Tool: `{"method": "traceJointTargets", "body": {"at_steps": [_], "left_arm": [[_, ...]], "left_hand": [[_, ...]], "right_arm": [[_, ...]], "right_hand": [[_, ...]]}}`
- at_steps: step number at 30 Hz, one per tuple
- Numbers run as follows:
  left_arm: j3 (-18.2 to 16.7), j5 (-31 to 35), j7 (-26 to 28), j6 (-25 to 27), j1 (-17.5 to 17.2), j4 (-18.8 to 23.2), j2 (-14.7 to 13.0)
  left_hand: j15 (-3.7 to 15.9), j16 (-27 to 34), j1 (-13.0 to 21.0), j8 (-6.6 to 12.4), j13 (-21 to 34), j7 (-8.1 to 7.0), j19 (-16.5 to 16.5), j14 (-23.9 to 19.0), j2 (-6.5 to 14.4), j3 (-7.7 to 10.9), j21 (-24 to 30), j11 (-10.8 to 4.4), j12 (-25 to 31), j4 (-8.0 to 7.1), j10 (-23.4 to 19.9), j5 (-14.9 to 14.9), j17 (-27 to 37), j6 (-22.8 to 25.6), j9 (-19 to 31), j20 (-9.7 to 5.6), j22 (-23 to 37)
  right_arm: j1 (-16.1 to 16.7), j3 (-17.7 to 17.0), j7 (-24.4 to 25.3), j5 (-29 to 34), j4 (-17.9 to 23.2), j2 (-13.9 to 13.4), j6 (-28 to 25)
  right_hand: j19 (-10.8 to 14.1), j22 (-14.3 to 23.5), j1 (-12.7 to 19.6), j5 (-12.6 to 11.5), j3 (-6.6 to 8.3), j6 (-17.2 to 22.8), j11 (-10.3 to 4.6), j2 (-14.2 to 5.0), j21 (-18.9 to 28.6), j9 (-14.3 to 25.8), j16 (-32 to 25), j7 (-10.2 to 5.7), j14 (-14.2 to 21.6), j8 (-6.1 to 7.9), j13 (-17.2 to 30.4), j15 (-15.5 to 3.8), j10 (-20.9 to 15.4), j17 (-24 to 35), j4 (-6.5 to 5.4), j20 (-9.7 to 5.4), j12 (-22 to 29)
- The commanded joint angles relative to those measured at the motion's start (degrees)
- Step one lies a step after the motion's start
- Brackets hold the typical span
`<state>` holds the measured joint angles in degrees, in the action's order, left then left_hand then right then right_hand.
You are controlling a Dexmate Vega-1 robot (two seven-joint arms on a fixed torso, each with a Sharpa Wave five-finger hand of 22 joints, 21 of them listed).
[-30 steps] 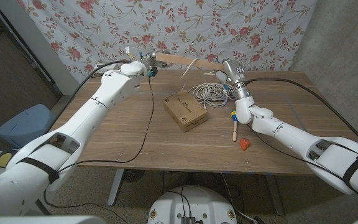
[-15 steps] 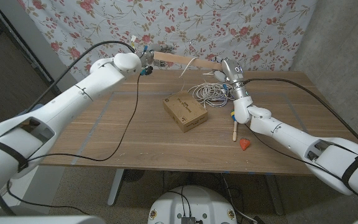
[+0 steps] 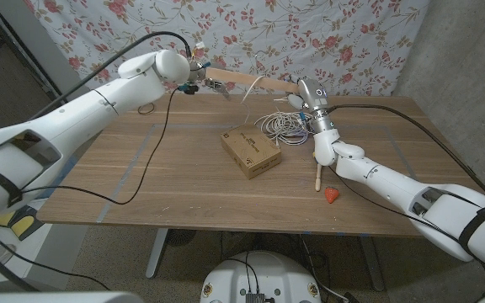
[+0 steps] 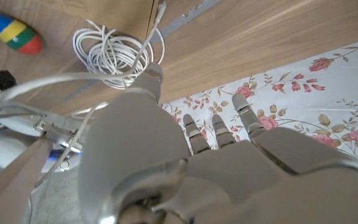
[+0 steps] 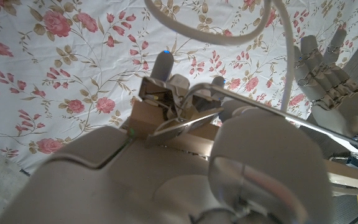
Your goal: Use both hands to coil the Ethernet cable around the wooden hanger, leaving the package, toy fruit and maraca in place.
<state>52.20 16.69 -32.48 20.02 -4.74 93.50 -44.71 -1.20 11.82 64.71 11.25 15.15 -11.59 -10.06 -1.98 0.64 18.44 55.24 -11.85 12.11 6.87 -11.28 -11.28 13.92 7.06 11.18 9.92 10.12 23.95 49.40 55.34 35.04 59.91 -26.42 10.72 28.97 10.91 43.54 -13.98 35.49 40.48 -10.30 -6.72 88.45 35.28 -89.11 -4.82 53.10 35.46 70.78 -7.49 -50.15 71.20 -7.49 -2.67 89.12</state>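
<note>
Currently: long pale wooden hanger (image 3: 251, 82) held aloft | right hand (image 3: 304, 94) grips its end, left hand (image 3: 199, 76) at other end, grip unclear | limp white Ethernet cable (image 3: 283, 124) mostly coiled on worktop (image 3: 183, 181); grab loose strand

You're seeing the cable coil (image 3: 280, 125) lying near the tabletop's (image 3: 167, 185) far edge, the package (image 3: 250, 151) sitting centrally, and the maraca (image 3: 317, 168) and toy fruit (image 3: 333, 195) lying rightward.

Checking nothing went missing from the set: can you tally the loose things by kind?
Wooden hanger: 1
Ethernet cable: 1
Cardboard package: 1
Maraca: 1
Toy strawberry: 1
Total: 5
</note>
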Motion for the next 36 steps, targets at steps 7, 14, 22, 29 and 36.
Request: {"method": "traceJointTargets", "body": {"at_steps": [7,14,22,29,36], "left_arm": [[0.01,7.06,-5.32,-10.99,1.16,-9.56,5.58],[-1.24,3.52,-1.44,-17.81,0.46,-16.51,9.25],[-0.01,0.23,2.33,-25.01,0.57,-28.47,15.18],[1.92,-1.83,3.41,-29.75,2.01,-38.93,20.11],[1.6,-5.25,8.06,-34.74,1.98,-47.75,24.19]], "left_hand": [[1.05,1.09,-0.21,-0.99,-1.39,1.0,0.41,-1.44,0.13,-3.16,-1.33,0.02,-0.05,0.13,2.32,-1.53,-1.42,-7.17,-0.21,0.37,0.15],[1.92,1.7,-0.2,-0.27,-1.71,1.24,1.79,-3.01,-0.07,-4.04,-1.45,0.03,0.72,0.16,0.72,-1.95,-1.68,-6.33,-0.27,0.58,0.15],[3.55,3.13,0.57,0.7,-2.18,0.63,5.25,-6.5,0.8,-4.79,-1.28,-0.05,2.12,0.34,-3.03,-2.39,-1.78,-3.35,-0.31,0.38,0.16],[4.17,3.61,1.47,1.54,-2.4,0.58,6.23,-7.62,1.62,-4.97,-1.53,-0.23,2.87,0.62,-5.4,-2.44,-1.79,-0.25,-0.3,0.4,0.17],[6.64,6.38,3.04,4.94,-2.74,0.89,10.52,-15.12,7.16,-3.07,-1.08,0.14,6.1,0.39,-15.52,-2.0,-1.53,13.52,-0.21,0.21,0.33]], "right_arm": [[-1.9,1.18,0.49,-0.19,-2.32,1.2,0.6],[-2.36,1.44,0.38,-0.38,-2.7,1.33,0.86],[-2.72,1.46,0.11,-0.72,-2.9,1.16,1.42],[-3.1,1.54,0.04,-0.83,-3.4,1.25,1.69],[-3.62,1.74,0.09,-1.19,-4.67,1.67,2.42]], "right_hand": [[-0.06,0.17,-3.25,-0.3,0.53,0.27,-0.01,-3.66,0.09,0.12,-0.48,0.23,-0.16,0.6,0.04,-4.54,0.25,0.09,-0.07,-6.12,0.24],[-0.15,0.17,-3.31,-0.29,0.56,0.22,-0.03,-3.65,0.09,0.03,-0.49,0.26,-0.16,0.71,0.04,-4.53,0.22,0.1,-0.07,-6.06,0.26],[-0.22,0.2,-3.38,-0.27,0.58,0.18,-0.02,-3.66,0.11,-0.04,-0.49,0.24,-0.17,0.87,0.04,-4.52,0.22,0.09,-0.06,-6.08,0.26],[-0.16,0.2,-3.44,-0.27,0.6,0.25,-0.02,-3.66,0.13,-0.14,-0.49,0.37,-0.18,0.99,0.03,-4.52,0.24,0.09,-0.06,-6.07,0.25],[-0.12,0.21,-3.46,-0.27,0.66,0.21,0.05,-3.68,0.15,-0.21,-0.49,0.39,-0.2,1.08,0.03,-4.52,0.35,0.1,-0.04,-6.05,0.23]]}}
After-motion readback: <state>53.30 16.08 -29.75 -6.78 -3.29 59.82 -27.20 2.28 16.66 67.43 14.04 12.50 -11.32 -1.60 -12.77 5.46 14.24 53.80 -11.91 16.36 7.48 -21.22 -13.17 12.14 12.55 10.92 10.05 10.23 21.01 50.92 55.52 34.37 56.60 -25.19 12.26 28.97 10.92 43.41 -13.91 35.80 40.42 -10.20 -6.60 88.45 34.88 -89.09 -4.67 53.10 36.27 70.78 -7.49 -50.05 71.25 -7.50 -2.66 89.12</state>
